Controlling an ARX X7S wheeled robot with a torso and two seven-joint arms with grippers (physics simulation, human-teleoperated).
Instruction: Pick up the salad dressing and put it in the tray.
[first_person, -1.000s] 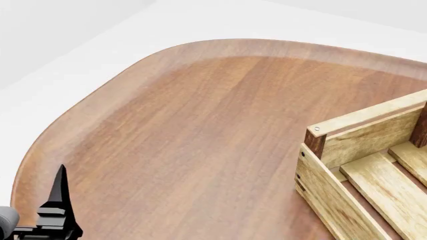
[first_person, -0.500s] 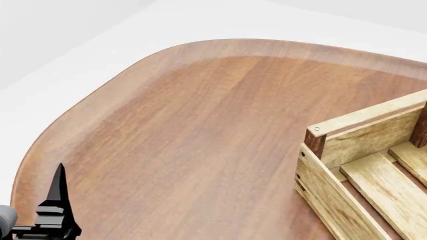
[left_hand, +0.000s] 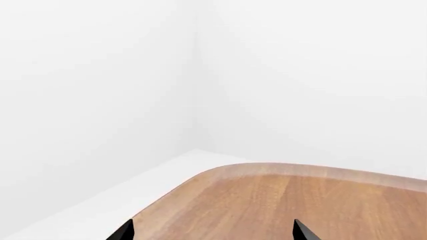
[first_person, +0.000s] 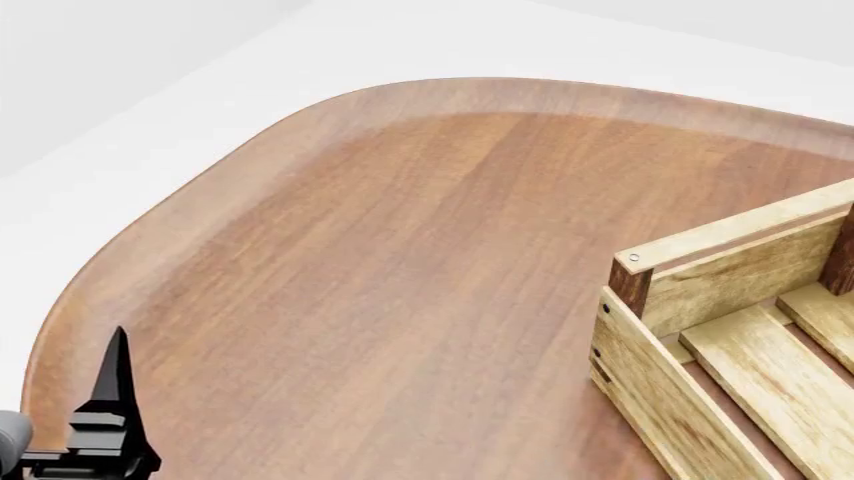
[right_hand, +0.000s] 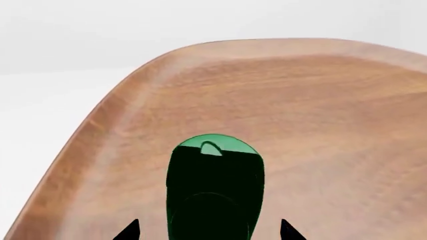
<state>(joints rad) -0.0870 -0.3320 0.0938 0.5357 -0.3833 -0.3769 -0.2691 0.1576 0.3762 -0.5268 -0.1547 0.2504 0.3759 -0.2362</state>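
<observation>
Right gripper (right_hand: 209, 231): fingertips are standing wide apart, flanking the green salad dressing bottle (right_hand: 215, 187) without visibly touching it.
Left gripper (left_hand: 212, 231): tips are spreading wide, gripping nothing.
Tray (first_person: 727, 330): sitting on the wooden table (first_person: 387, 250) at its right.

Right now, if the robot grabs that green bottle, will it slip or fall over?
The salad dressing bottle looks smooth and glossy, so it may be slippery. It looks taller than wide, so a sideways nudge could tip it. The right gripper has a fingertip on each side of it, apparently not yet closed.
</observation>
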